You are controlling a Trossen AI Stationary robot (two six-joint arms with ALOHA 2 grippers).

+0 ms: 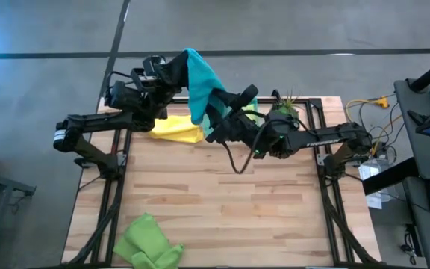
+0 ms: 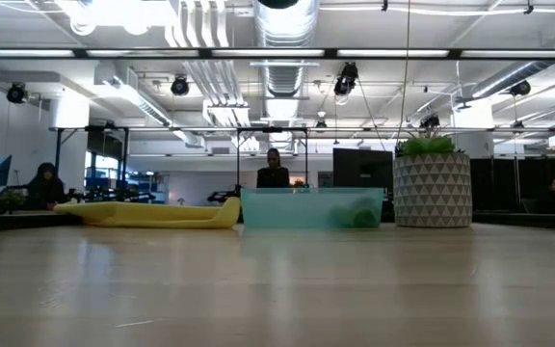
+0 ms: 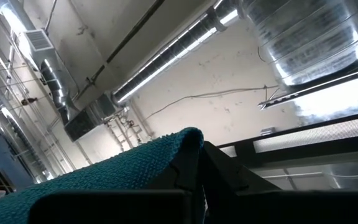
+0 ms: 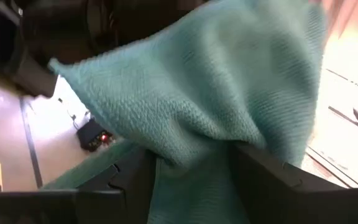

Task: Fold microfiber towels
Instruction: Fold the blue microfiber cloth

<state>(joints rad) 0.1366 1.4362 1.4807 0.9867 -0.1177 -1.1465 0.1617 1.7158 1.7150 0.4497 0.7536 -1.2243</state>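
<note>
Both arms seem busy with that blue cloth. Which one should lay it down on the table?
Probably the right gripper: it is part open at the teal towel's lower end, nearer the bare table. The left gripper grips the top.

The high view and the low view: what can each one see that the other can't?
Only the high view shows the blue towel lifted between the left claw and the right claw, and the green towel at the table's near edge. Only the low view shows the room's ceiling lights and seated people behind the table. Both show the yellow towel lying flat, the potted plant and the wooden table.
</note>
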